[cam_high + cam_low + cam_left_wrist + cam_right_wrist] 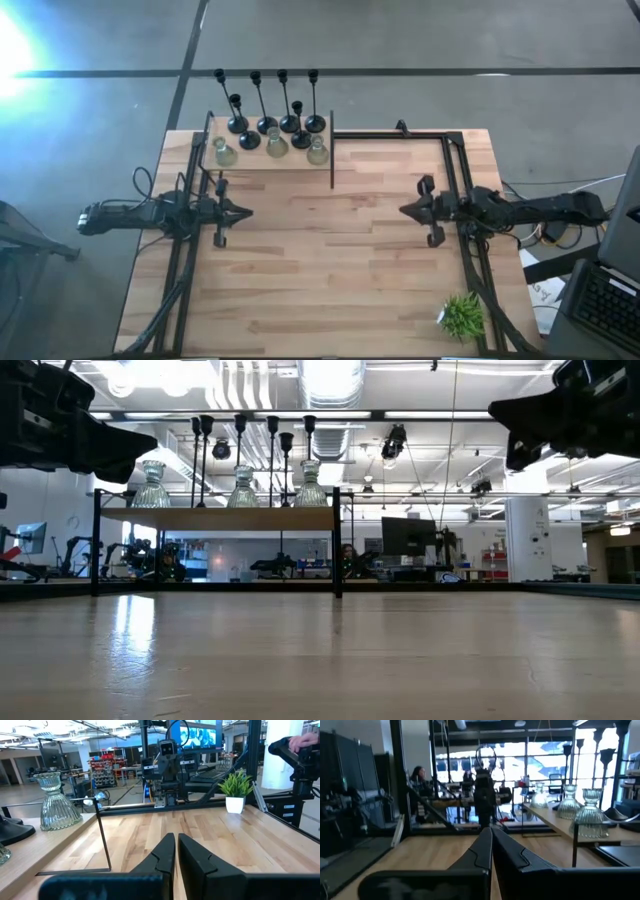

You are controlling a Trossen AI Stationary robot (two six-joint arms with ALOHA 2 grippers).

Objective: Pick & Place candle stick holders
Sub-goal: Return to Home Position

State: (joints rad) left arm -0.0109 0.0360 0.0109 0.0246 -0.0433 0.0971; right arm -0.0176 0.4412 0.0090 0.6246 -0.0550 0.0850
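Shelf (pixel 260 161) carries the candle holders (pixel 277 146); left tool (pixel 245 211) and right tool (pixel 405 210), both pressed together, risk little unless an arm swings shelfward.

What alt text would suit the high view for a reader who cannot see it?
From above: three glass candle holders and six black candle holders stand on a shelf at the wooden table's far edge. The left gripper and right gripper face each other, shut and empty; a green plant sits at one corner.
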